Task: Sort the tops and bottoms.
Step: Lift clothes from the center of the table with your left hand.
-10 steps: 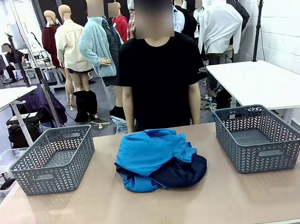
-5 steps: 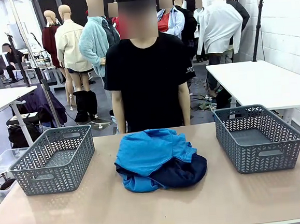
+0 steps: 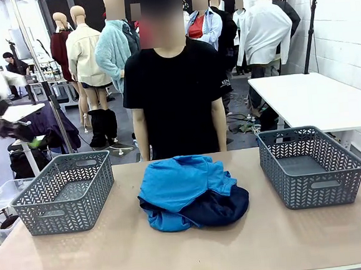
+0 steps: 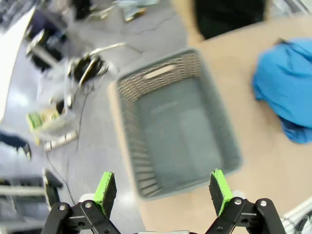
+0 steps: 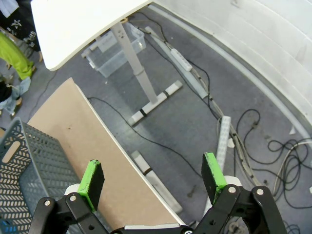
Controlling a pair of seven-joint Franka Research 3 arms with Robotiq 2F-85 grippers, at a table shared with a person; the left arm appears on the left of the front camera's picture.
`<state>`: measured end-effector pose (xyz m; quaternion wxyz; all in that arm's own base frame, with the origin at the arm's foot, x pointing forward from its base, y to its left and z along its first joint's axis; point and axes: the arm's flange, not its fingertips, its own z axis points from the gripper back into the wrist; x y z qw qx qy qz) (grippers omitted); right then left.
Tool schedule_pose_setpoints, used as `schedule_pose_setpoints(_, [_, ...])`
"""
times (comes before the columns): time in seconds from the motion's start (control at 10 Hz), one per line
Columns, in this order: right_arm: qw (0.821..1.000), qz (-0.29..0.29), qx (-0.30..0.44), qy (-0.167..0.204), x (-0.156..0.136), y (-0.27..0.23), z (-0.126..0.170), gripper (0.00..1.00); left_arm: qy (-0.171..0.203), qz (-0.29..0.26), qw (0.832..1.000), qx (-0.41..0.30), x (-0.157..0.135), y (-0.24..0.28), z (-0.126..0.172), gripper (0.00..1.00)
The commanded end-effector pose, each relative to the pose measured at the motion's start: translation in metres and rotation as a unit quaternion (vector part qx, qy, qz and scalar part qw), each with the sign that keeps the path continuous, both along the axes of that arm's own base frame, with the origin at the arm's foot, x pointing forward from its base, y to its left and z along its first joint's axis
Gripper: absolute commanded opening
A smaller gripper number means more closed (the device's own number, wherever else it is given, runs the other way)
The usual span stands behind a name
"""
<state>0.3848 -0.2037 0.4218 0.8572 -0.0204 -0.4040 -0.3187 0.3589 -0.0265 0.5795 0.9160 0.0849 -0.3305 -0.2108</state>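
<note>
- We see the tops, bright blue, heaped in the middle of the desk. They lie over the bottoms, whose dark navy shows at the pile's near right edge.
- The front view sets the pile between the left basket and the right basket, well apart from both. A person in a black T-shirt stands at the far edge, just behind the pile.
- In that same view, the left tool is a blurred shape at the left border. It hangs above and to the left of the left basket, with one green pad showing; from here we cannot tell how its jaws stand.
- The left wrist view settles it: the left tool has its green fingers spread wide and grips nothing.
- That camera looks down into the left basket, to its grey bottom. The tops are a blue blur at the right, and the picture is smeared throughout.
- The right wrist view is sharp. The right tool has its jaws wide apart, with nothing between them, above the desk's corner.
- It also gives us a corner of the right basket at the lower left, the grey floor strewn with cables, and the white desk on its leg.
</note>
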Motion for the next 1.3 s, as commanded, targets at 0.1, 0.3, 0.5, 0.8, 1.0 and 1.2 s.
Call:
schedule_pose_setpoints(0.1, [1.0, 0.003, -0.004, 0.006, -0.001, 0.0, 0.0, 1.0, 0.052, -0.19, 0.974, 0.11, 0.009, -0.114, -0.029, 1.0])
schedule_pose_setpoints(0.3, [1.0, 0.003, -0.004, 0.006, -0.001, 0.0, 0.0, 1.0, 0.089, -0.251, 0.955, 0.132, 0.01, -0.178, -0.054, 1.0])
schedule_pose_setpoints(0.5, [1.0, 0.003, -0.004, 0.006, -0.001, 0.0, 0.0, 1.0, 0.082, -0.227, 0.965, 0.108, -0.014, -0.179, -0.06, 1.0])
schedule_pose_setpoints(0.8, [1.0, 0.003, -0.004, 0.006, -0.001, 0.0, 0.0, 1.0, 0.082, -0.227, 0.965, 0.108, -0.014, -0.179, -0.06, 1.0])
schedule_pose_setpoints(1.0, [1.0, 0.003, -0.004, 0.006, -0.001, 0.0, 0.0, 1.0, 0.083, -0.232, 0.963, 0.105, -0.009, -0.184, -0.057, 1.0])
schedule_pose_setpoints(1.2, [1.0, 0.003, -0.004, 0.006, -0.001, 0.0, 0.0, 1.0, 0.055, -0.267, 0.96, 0.071, 0.019, -0.199, -0.06, 1.0])
